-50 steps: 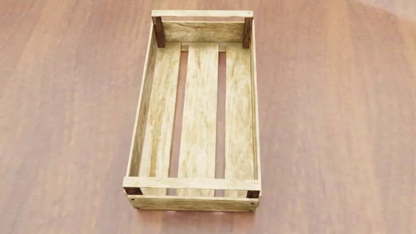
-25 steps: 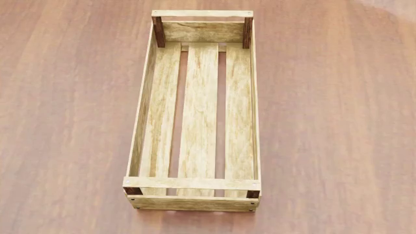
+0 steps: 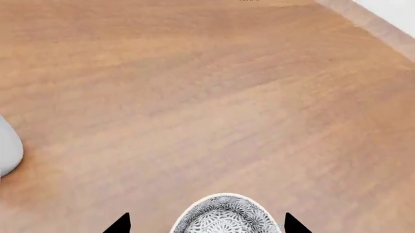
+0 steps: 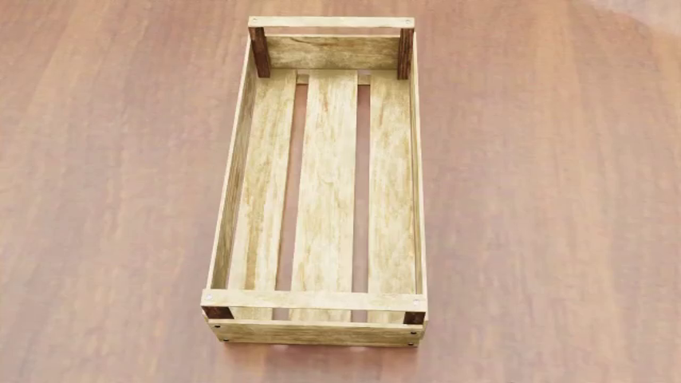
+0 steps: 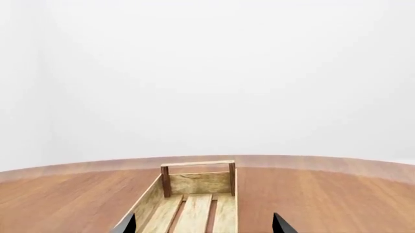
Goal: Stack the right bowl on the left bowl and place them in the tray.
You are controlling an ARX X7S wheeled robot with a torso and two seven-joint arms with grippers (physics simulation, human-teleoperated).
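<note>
The tray (image 4: 319, 183), a long light-wood slatted crate, lies lengthwise in the middle of the head view with nothing in it. No bowl and no gripper shows in that view. In the left wrist view a bowl (image 3: 224, 213) with a grey leaf pattern inside and a white rim sits on the table. It lies between the two dark fingertips of my left gripper (image 3: 207, 224), which is open, with a gap on each side. I cannot tell whether it is the left or the right bowl. My right gripper (image 5: 204, 225) is open back from the tray (image 5: 194, 194), holding nothing.
The wooden table (image 4: 553, 199) stretches wide on both sides of the tray. A pale grey rounded shape (image 3: 8, 150) is cut off at the edge of the left wrist view. The table's far edge (image 3: 376, 24) and a white wall (image 5: 207, 73) lie beyond.
</note>
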